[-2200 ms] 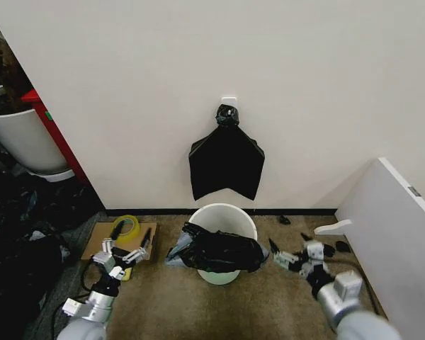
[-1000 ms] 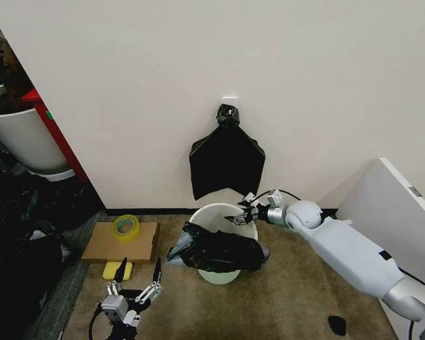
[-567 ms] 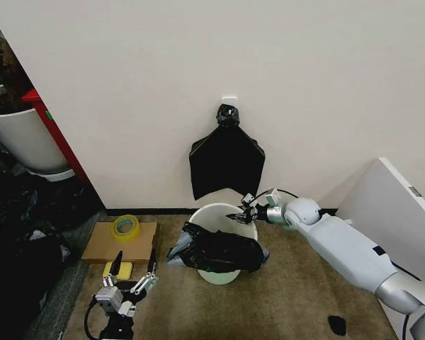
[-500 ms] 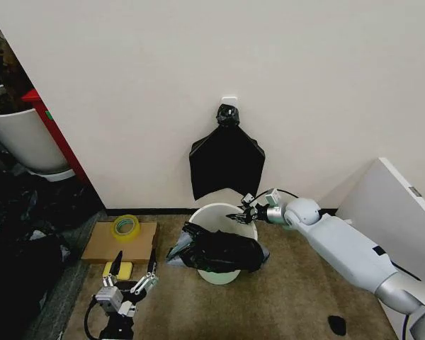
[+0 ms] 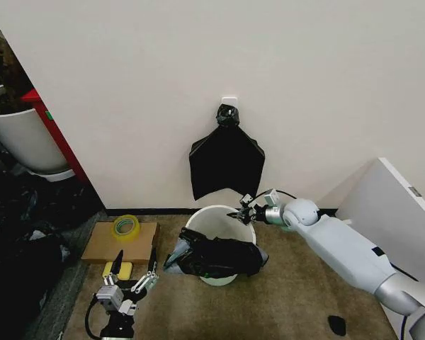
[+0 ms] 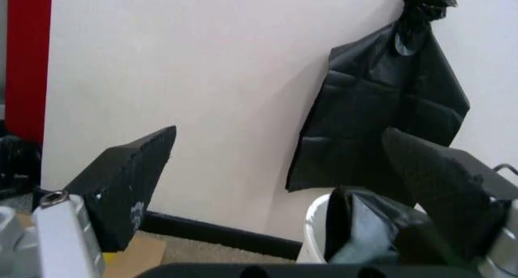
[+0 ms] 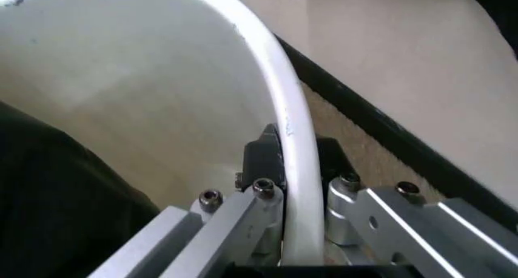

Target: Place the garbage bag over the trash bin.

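So the small round cream-white plastic trash bin (image 5: 219, 221) sits on the brown carpet floor (image 5: 297, 297) a short way out from the white wall (image 5: 198, 64). The crinkled glossy black plastic garbage bag (image 5: 216, 256) is bunched up and draped over the near side of the bin, hanging across its front rim and down the outside, with the far half of the opening bare.

The right pincer (image 5: 242, 213) is stretched out to the bin's far right rim, and in the right wrist view its fingers (image 7: 261, 153) are clamped on the rolled rim, one inside the bin and one outside. The left pincer (image 5: 133, 273) is held up above the floor, left of the bin and well clear of the bag, with its two black fingers spread wide apart and nothing between them.

On the wall just above the bin hangs a flat smooth black bag bundle (image 5: 227, 159), knotted at the top. Left of the bin there's a flat brown cardboard piece (image 5: 99, 244) with a roll of yellow tape (image 5: 126, 227) on it, and a yellow sponge (image 5: 125, 269) just beside its near edge. A white panel (image 5: 400, 227) leans at the right.
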### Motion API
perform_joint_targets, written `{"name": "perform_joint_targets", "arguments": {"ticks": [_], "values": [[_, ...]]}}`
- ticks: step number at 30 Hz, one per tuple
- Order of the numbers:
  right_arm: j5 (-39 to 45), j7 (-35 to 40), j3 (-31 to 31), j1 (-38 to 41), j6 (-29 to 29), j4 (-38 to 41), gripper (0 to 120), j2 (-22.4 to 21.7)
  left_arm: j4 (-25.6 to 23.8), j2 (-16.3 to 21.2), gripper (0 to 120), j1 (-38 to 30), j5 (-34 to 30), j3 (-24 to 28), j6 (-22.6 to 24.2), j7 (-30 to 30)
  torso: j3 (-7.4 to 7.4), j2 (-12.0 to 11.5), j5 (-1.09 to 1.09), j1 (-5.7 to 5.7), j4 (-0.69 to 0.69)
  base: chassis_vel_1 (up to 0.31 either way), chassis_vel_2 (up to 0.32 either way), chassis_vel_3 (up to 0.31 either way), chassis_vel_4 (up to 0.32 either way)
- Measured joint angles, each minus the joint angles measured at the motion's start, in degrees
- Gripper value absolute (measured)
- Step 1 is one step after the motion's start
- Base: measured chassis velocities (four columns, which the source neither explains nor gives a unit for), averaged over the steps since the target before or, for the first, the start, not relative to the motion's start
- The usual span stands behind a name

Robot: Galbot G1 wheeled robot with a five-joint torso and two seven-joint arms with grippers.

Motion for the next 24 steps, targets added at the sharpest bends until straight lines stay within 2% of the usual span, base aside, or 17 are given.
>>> {"name": "perform_joint_targets", "arguments": {"ticks": [4,5,8,10,12,14,18,24], "values": [[4.6,6.6,6.8,-4.4,-6.2,4.0,1,-0.5,0.4,0.5,100,-1.0,-0.9,0.2,0.5,0.0,0.0,0.0,0.0,0.0,0.01,0.0,0.0,0.0,0.0],[4.6,6.6,6.8,-4.4,-6.2,4.0,1,-0.5,0.4,0.5,100,-1.0,-0.9,0.2,0.5,0.0,0.0,0.0,0.0,0.0,0.01,0.0,0.0,0.0,0.0],[6.8,10.6,12.3,-8.6,-8.4,8.2,1,-1.7,0.8,1.0,100,-2.0,-1.3,0.6,1.2,-0.1,-0.01,0.0,-0.04,0.0,-0.01,0.0,0.0,0.0,0.0],[8.2,14.2,16.0,-12.5,-8.5,10.9,1,-1.8,0.8,1.1,100,-2.7,-1.4,0.8,1.7,-0.2,0.0,0.0,0.0,-0.01,0.0,0.0,0.0,0.0,0.0],[8.4,14.7,16.5,-13.1,-8.5,11.2,1,-1.8,0.8,1.1,100,-2.8,-1.4,0.8,1.8,-0.2,0.0,0.0,0.0,-0.01,-0.01,0.0,0.0,0.0,0.0],[10.8,19.8,19.8,-18.2,-8.4,14.5,1,-1.4,0.9,1.2,100,-3.3,-1.5,1.0,2.2,-0.3,0.0,0.0,-0.01,-0.01,-0.01,0.0,0.0,0.0,0.0],[13.2,24.6,22.4,-22.6,-8.4,18.2,1,-0.6,1.0,1.5,100,-3.5,-1.5,1.1,2.3,-0.3,0.0,0.0,0.0,-0.01,-0.01,0.0,0.0,0.0,0.0],[16.0,31.7,27.2,-29.6,-8.6,25.3,1,2.8,1.0,1.6,100,-3.7,-1.5,1.3,2.4,-0.4,-0.01,0.0,-0.02,-0.01,0.0,0.0,0.0,0.0,0.0]]}}
